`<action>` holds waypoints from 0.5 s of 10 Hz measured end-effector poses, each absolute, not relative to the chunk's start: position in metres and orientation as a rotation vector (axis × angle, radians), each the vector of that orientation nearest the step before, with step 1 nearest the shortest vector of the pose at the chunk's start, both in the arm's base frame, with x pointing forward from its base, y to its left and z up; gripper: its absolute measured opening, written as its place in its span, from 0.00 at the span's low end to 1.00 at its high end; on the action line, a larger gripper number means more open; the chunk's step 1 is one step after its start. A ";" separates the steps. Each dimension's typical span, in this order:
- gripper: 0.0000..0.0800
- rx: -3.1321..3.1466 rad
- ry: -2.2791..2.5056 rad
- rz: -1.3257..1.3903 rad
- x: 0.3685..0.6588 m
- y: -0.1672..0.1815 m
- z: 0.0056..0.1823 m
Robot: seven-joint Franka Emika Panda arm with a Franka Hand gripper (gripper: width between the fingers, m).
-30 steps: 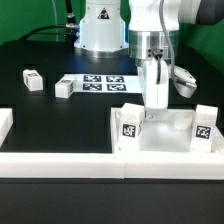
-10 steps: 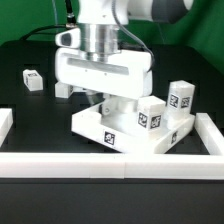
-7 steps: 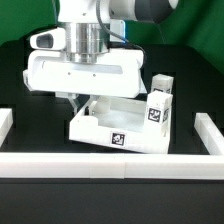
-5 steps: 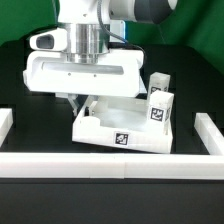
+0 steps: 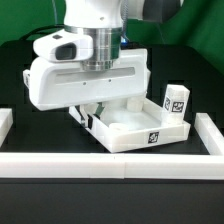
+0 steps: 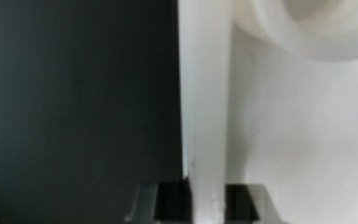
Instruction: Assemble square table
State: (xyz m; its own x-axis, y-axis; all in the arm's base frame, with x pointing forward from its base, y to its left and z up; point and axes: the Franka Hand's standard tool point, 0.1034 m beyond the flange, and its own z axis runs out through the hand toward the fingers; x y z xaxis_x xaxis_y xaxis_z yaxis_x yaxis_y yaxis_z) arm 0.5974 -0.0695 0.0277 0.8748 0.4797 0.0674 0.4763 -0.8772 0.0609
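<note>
Firmly, the pincer (image 6: 206,202) clamps the tabletop (image 5: 125,140) with its black-and-white tag (image 5: 155,137).

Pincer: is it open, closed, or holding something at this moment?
Pincer: closed on the raised rim of the tabletop; the wrist view shows one finger on each side of the rim.

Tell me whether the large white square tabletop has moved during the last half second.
Yes. The large white square tabletop has turned and slid toward the exterior view's right, closer to the long white border bar on that side.
</note>
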 end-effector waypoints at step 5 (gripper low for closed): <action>0.07 2.603 1.523 0.081 0.628 -0.051 0.043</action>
